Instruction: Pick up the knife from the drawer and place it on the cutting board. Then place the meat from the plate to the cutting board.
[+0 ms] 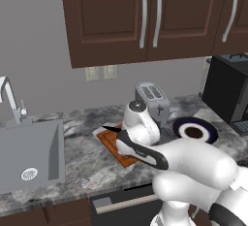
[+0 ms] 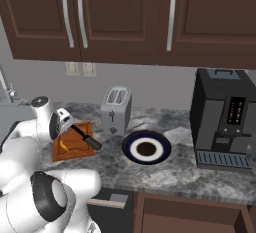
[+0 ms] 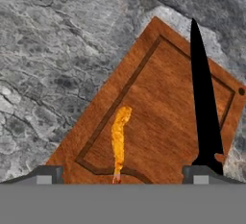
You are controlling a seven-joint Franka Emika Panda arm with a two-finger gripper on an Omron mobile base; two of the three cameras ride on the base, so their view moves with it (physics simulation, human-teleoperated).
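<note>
The gripper (image 3: 122, 172) hangs over the cutting board (image 3: 158, 107), jaws spread and empty. The meat (image 3: 119, 139) lies on the board's middle and the knife (image 3: 204, 107) along one edge, so both placements look done.

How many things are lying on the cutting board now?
2. The knife lies along one side of the cutting board, its tip past the board's edge. The meat lies beside it, apart from it. In the base views the arm hides part of the board.

No legible text, labels or nos. anywhere.
</note>
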